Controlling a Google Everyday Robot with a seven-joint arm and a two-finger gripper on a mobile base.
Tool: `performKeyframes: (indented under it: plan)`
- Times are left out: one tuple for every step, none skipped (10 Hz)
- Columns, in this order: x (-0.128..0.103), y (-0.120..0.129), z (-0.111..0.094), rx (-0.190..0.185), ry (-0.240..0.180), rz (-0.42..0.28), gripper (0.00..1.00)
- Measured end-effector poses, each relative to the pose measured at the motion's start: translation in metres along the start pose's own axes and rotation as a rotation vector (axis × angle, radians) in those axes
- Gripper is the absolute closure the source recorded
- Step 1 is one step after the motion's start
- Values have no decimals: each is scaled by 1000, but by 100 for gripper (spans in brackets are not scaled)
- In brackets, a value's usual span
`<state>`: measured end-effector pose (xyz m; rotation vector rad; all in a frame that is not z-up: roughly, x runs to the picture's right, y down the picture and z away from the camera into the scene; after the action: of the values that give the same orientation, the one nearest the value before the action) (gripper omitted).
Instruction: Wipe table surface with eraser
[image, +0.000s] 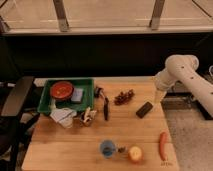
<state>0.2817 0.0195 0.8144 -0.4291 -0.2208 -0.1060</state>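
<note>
The eraser (144, 109), a small flat black block, lies at an angle on the right part of the light-brown wooden table surface (75, 135). My gripper (159, 96) hangs from the white arm that reaches in from the right. It points down just above and to the right of the eraser, a little apart from it. Nothing is between its fingers, and it is open.
A green tray (50, 100) at the back left holds a red bowl (62, 90) and a grey-blue sponge (77, 95). A white cloth (62, 116), a black-handled tool (105, 107) and grapes (124, 96) lie mid-table. A blue cup (107, 148), an apple (134, 153) and an orange carrot (162, 145) sit near the front edge.
</note>
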Motion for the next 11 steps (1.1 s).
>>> performKeyframes:
  plan:
    - [3, 1, -1, 1, 2, 4, 20]
    - [2, 1, -1, -2, 2, -7, 20]
    - [2, 5, 1, -10, 18, -24, 20]
    - [1, 8, 2, -15, 66, -40, 20]
    - [3, 14, 6, -30, 88, -59, 20]
    - [5, 20, 11, -43, 86, -76, 20]
    - [11, 31, 22, -63, 91, -92, 20]
    - [15, 41, 35, -72, 93, -104, 20]
    - [19, 48, 43, -80, 97, -107, 20]
    - [25, 56, 54, -92, 97, -103, 20]
    - [28, 62, 64, -104, 93, -99, 20]
